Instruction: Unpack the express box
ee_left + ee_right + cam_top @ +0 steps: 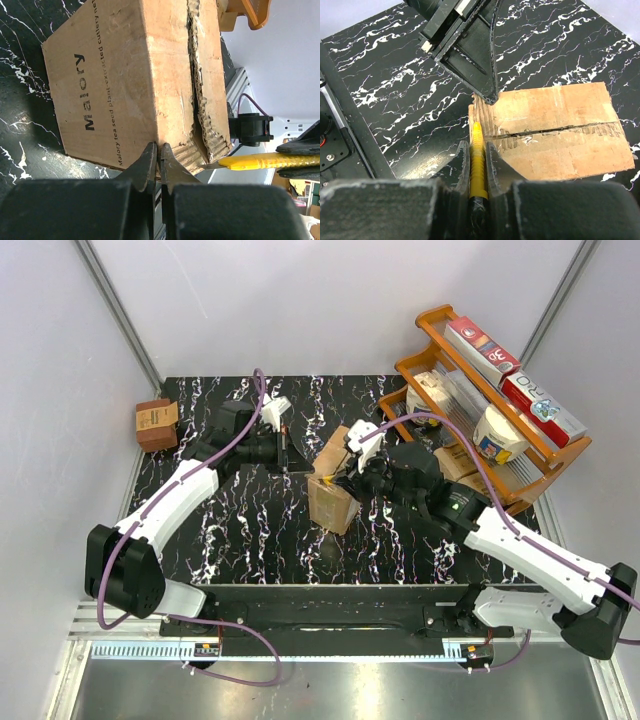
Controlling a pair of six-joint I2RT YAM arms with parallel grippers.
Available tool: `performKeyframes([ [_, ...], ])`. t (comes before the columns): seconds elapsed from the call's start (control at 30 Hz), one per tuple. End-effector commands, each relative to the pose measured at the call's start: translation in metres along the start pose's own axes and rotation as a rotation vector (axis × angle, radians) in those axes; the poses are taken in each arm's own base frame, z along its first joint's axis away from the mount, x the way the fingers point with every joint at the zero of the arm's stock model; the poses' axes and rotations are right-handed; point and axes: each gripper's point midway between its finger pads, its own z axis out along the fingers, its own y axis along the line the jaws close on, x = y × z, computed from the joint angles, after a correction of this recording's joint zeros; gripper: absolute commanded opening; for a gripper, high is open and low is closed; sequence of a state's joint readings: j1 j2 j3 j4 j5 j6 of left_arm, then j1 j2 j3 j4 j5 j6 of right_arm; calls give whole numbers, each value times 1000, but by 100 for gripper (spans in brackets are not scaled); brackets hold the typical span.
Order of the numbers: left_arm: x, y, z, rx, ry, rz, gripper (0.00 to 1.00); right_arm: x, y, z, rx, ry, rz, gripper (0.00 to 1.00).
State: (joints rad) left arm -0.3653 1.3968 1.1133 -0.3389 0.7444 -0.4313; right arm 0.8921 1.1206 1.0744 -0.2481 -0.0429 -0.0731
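Note:
The express box (333, 502) is a brown carton standing mid-table with its top flaps closed. In the left wrist view the box (125, 75) shows a dark printed word on its side and a ragged seam. My left gripper (159, 148) is shut and empty, its tips against the box's top edge; it shows in the top view (297, 466). My right gripper (476, 146) is shut on a yellow utility knife (478, 131). The knife tip rests at the near end of the seam on the box top (555, 115). The knife (260, 161) also shows in the left wrist view.
An orange rack (437, 322) with packaged goods stands at the back right, close behind my right arm. A small darker brown box (157, 423) sits at the table's far left edge. White walls close in the back and both sides.

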Motion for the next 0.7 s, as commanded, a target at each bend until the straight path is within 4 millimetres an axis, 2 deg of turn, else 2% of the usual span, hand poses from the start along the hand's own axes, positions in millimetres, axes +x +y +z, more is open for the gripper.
performKeyframes([
  [0.0, -17, 12, -3, -49, -75, 51, 0, 48, 0, -24, 13, 195, 14, 0],
  [0.67, -16, 13, -2, -46, -70, 43, 0, 59, 0, -42, 32, 239, 48, 0],
])
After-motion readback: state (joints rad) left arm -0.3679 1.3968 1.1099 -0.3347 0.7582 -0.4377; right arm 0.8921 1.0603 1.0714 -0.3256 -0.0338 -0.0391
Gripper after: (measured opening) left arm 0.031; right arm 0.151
